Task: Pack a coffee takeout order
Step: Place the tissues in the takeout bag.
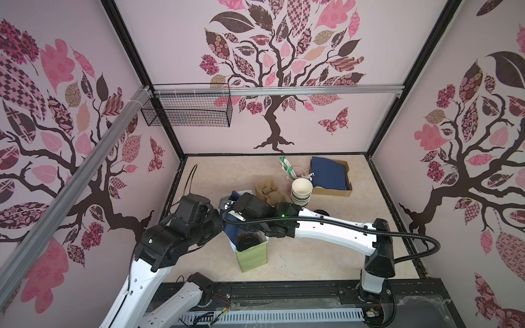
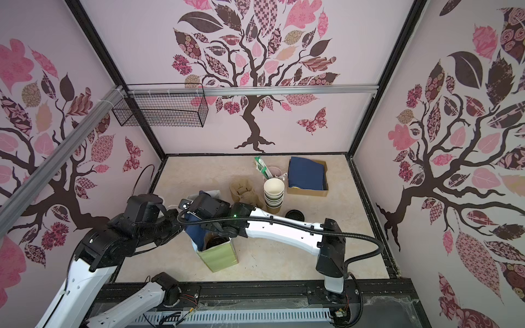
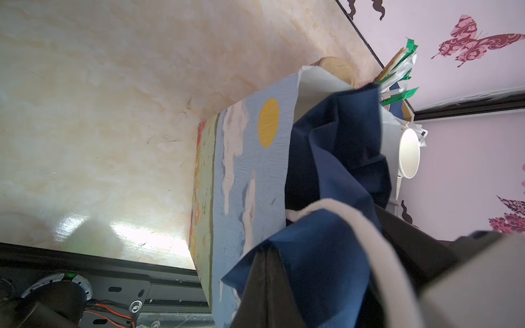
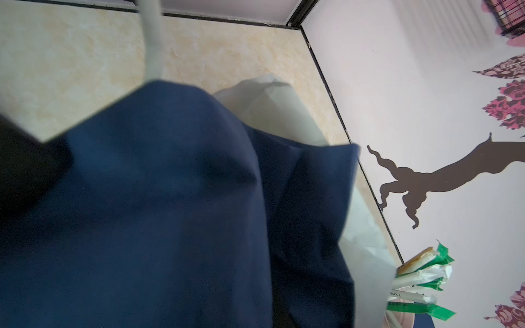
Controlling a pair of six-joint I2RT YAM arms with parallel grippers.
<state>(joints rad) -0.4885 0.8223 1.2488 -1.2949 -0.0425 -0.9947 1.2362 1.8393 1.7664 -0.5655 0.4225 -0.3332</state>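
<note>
Clenching shut, L pincer and R pincer touch navy napkin at bag mouth.

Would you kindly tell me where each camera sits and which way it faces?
Top views: high above the front rail, looking down toward the back wall; left arm and right arm reach to the paper bag.
Left wrist: beside the bag's painted side, facing the right wall; an arm's base shows.
Right wrist: close above the navy napkin, facing the back wall; no robot part is clear.
Shared: both wrist views show the napkin and straws.
</note>
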